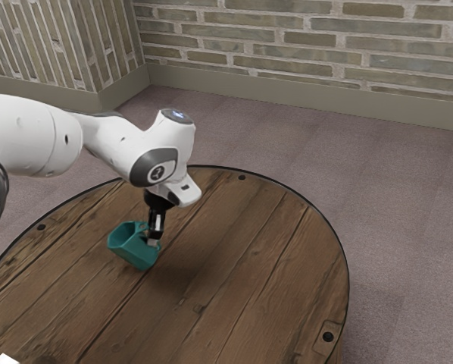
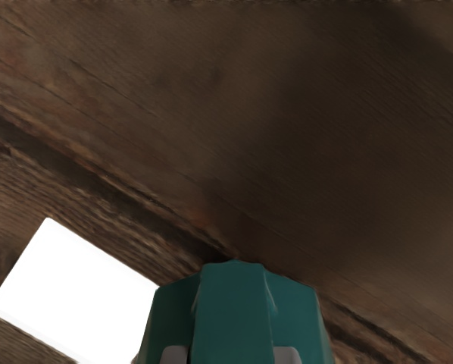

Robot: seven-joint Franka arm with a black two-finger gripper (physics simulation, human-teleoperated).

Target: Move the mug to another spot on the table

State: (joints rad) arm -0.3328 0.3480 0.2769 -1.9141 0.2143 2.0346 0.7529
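One mug (image 1: pixel 134 249) | gripper (image 1: pixel 153 240) looks clamped on its handle side | lift straight, keep level, set down nearer table (image 1: pixel 272 265) middle imo

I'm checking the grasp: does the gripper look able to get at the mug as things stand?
Probably yes: the gripper is right at the mug, jaws seemingly closed on its side, with nothing between them.
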